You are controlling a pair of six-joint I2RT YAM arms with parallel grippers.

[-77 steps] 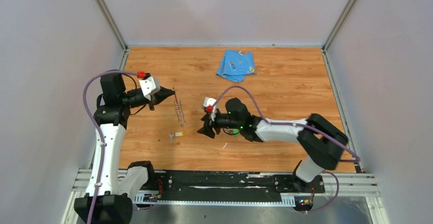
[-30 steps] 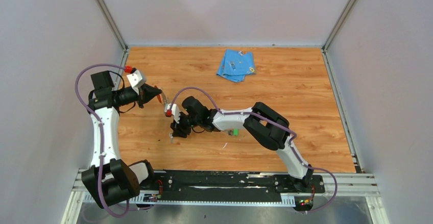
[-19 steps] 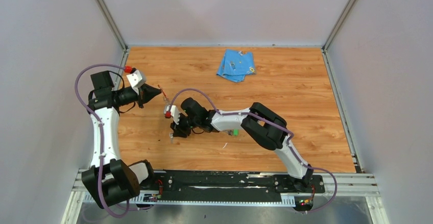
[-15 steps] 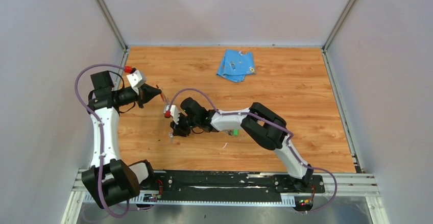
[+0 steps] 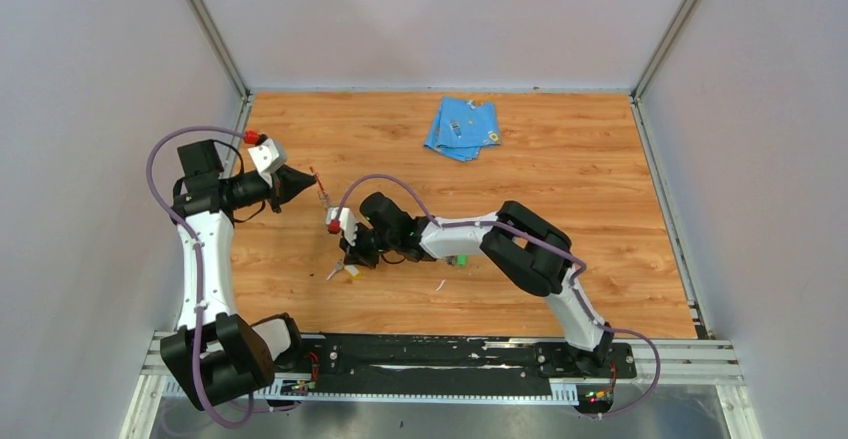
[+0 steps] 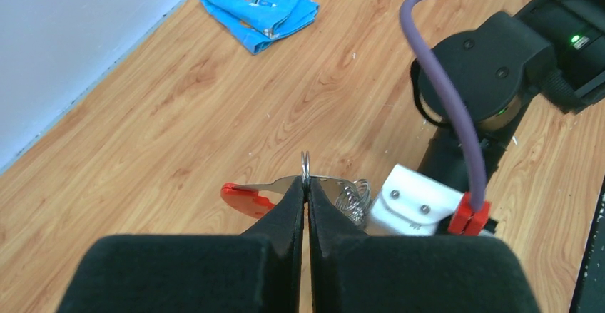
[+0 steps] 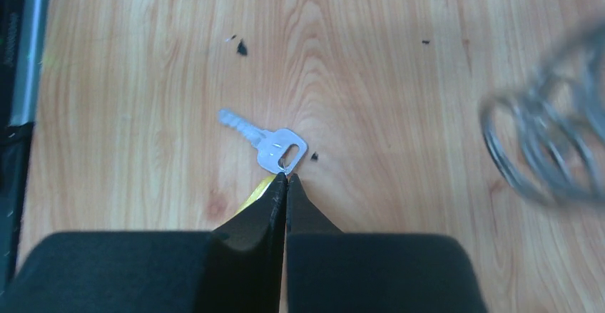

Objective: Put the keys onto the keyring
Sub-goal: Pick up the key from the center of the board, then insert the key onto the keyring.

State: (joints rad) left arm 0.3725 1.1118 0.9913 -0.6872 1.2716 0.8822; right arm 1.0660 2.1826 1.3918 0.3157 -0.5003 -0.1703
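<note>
Right wrist view is showing my right end effector (image 7: 285,179) pinching shut on the head of the yellow-tagged key (image 7: 270,144), its blade pointing away over the surface (image 7: 399,56). It is looking light, stiff and slippery, so I am judging the flat head the safest hold. My right arm is stretching low across to the left, while my left end effector (image 6: 307,188) is clamping the keyring (image 6: 305,163) aloft nearby.

High fixed view down over the whole table (image 5: 600,209); right wrist view close, low, left one higher, looking across, keyring (image 6: 275,183) common to both.
</note>
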